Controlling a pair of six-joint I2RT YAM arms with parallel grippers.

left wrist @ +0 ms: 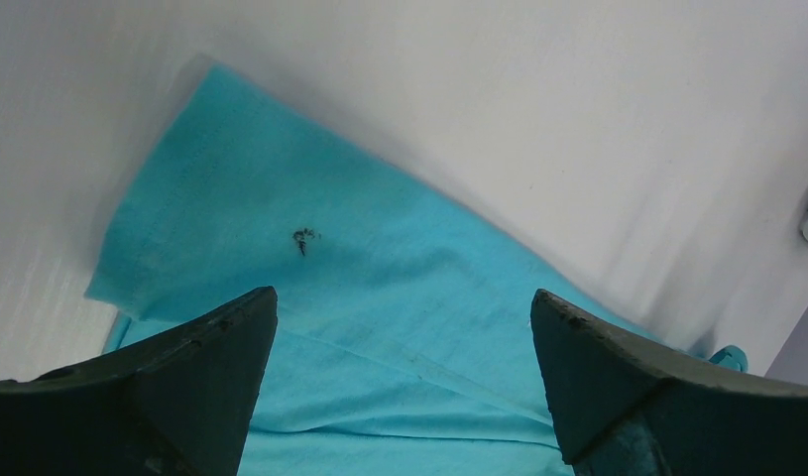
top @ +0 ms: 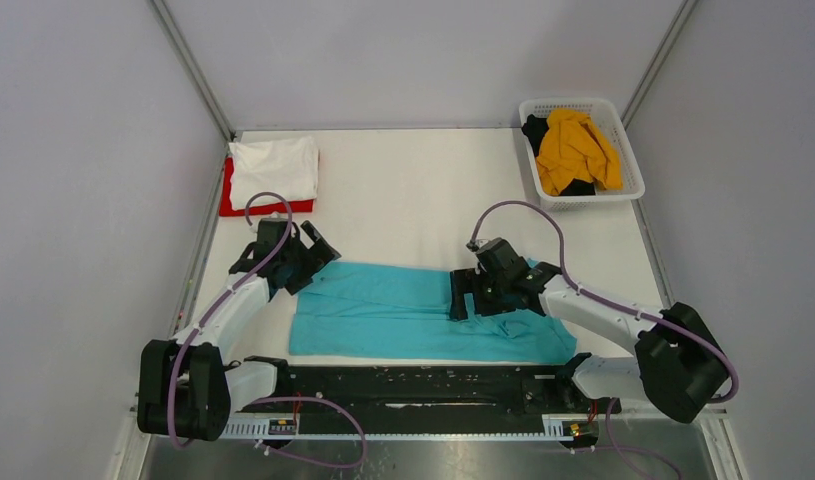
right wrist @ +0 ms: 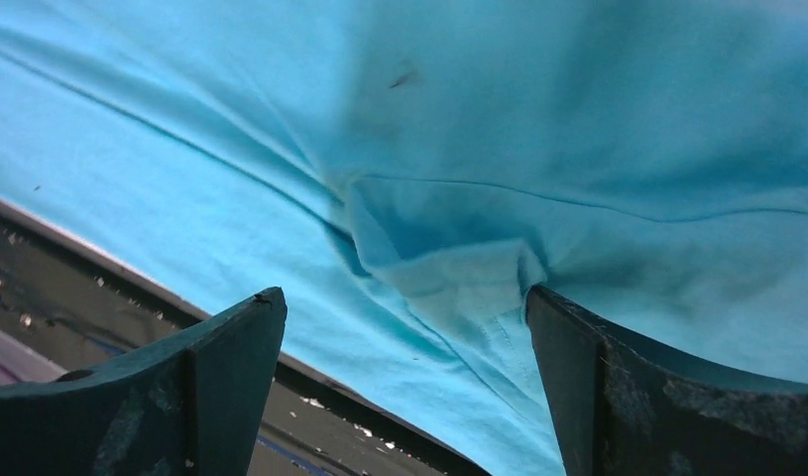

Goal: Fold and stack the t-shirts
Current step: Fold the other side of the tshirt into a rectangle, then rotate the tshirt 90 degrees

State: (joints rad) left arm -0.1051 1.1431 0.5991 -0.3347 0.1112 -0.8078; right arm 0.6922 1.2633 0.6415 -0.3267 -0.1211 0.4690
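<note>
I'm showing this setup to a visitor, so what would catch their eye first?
A teal shirt lies spread across the near middle of the table, with the left end effector open over its far left corner and the right end effector open just right of its middle. Next, the yellow shirt heaped in the white basket at the far right corner.

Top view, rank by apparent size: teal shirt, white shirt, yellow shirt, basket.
1. teal shirt
2. basket
3. white shirt and yellow shirt: too close to rank, and the yellow one is crumpled.
</note>
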